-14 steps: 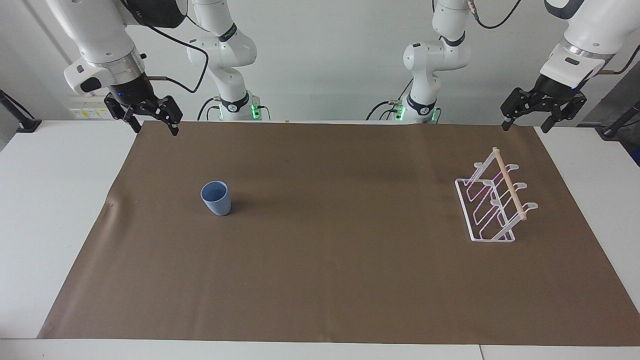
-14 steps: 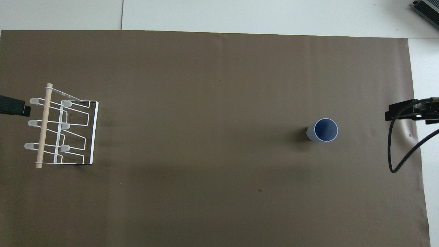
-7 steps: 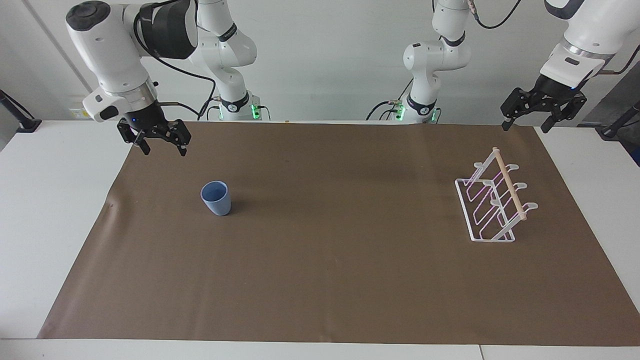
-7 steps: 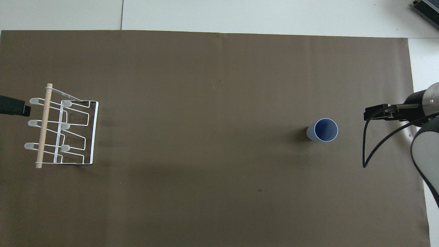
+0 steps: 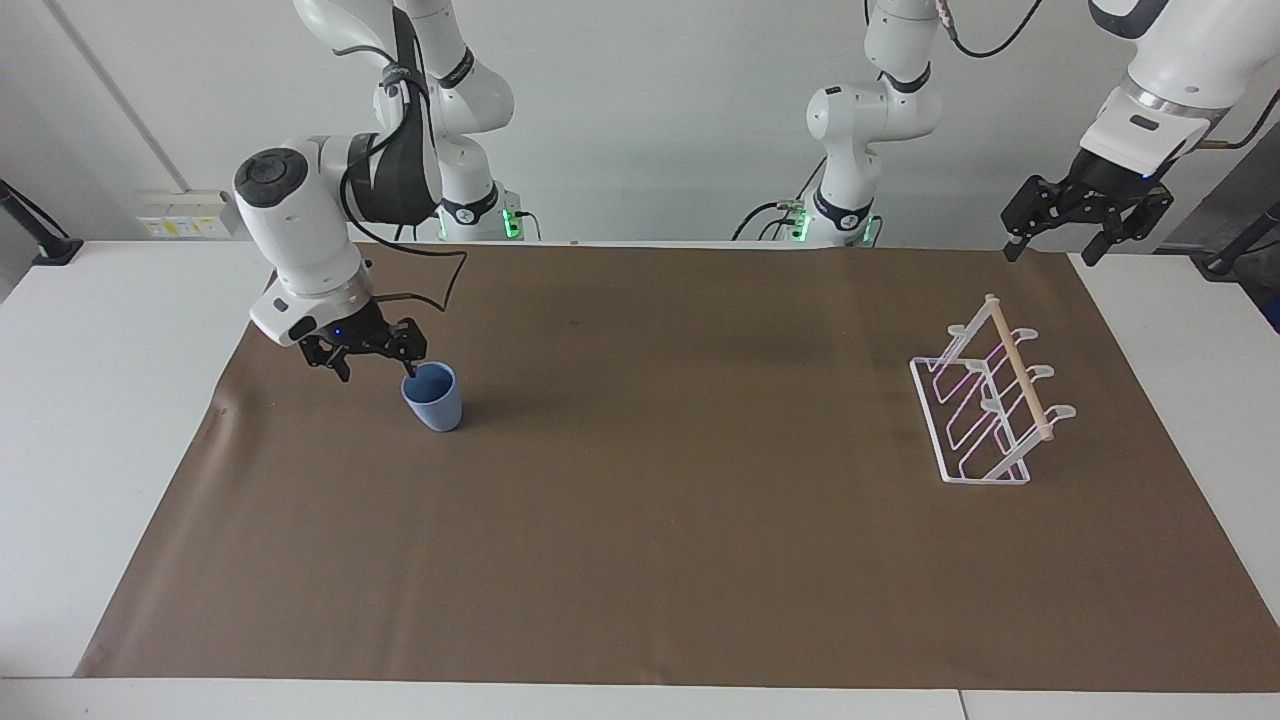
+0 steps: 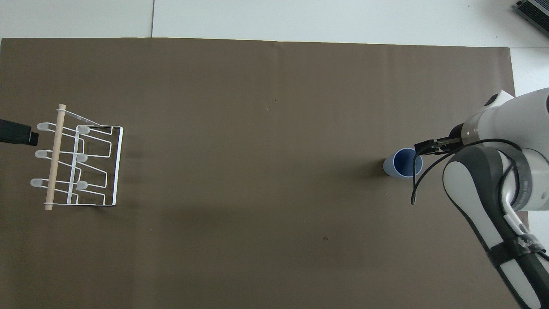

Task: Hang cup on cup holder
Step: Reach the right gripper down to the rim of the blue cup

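The light-blue cup (image 5: 433, 396) (image 6: 402, 162) stands upright, mouth up, on the brown mat toward the right arm's end of the table. My right gripper (image 5: 377, 368) (image 6: 422, 148) is coming down toward it, open and holding nothing. Whether one of its fingertips touches the cup's rim I cannot tell. The cup holder (image 5: 1018, 367) (image 6: 55, 156), a white rack with pink-tinted prongs and a wooden dowel on top, stands toward the left arm's end. My left gripper (image 5: 1050, 250) (image 6: 15, 132) waits open in the air beside the cup holder, over the mat's edge.
A brown mat (image 5: 640, 520) covers most of the white table (image 5: 110, 400). A black cable (image 6: 414, 189) hangs in a loop from the right wrist, beside the cup.
The right arm has swung down and in from the mat's corner by its base toward the cup, its gripper still open. The left arm, cup and cup holder have not moved.
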Robot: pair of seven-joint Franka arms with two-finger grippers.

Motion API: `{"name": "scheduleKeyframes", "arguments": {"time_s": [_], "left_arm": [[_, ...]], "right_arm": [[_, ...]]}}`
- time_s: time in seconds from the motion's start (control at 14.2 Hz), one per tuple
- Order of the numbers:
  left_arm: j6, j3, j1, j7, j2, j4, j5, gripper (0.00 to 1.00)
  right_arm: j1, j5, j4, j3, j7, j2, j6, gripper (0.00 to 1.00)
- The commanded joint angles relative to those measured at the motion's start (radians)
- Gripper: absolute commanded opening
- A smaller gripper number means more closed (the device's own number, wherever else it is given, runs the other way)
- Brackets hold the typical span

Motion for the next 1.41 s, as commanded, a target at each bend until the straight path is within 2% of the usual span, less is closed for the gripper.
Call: {"name": "scheduleKeyframes", "arguments": {"time_s": [0.0, 0.14, 0.78, 0.85, 0.99, 1.06, 1.34], "left_arm": [[-0.007, 0.005, -0.003, 0.009, -0.016, -0.019, 0.008, 1.0], [-0.007, 0.005, -0.003, 0.008, -0.016, -0.019, 0.008, 1.0], [-0.007, 0.005, -0.003, 0.007, -0.016, -0.019, 0.008, 1.0], [-0.007, 0.005, -0.003, 0.008, -0.016, -0.019, 0.008, 1.0], [-0.007, 0.005, -0.003, 0.007, -0.016, -0.019, 0.008, 1.0], [-0.007, 0.005, -0.003, 0.007, -0.016, -0.019, 0.008, 1.0], [-0.007, 0.003, -0.005, 0.007, -0.016, -0.019, 0.008, 1.0]], "right_arm": [[-0.014, 0.043, -0.081, 0.002, -0.047, -0.01, 0.08, 1.0], [-0.012, 0.061, -0.103, 0.002, -0.05, -0.01, 0.142, 1.0], [-0.003, 0.097, -0.166, 0.002, -0.098, -0.002, 0.202, 1.0], [-0.004, 0.097, -0.166, 0.002, -0.102, -0.001, 0.202, 0.92], [-0.001, 0.097, -0.166, 0.002, -0.101, -0.002, 0.199, 0.27], [-0.001, 0.098, -0.166, 0.002, -0.09, -0.001, 0.196, 0.0], [-0.001, 0.117, -0.161, 0.002, -0.079, -0.002, 0.176, 0.0]]}}
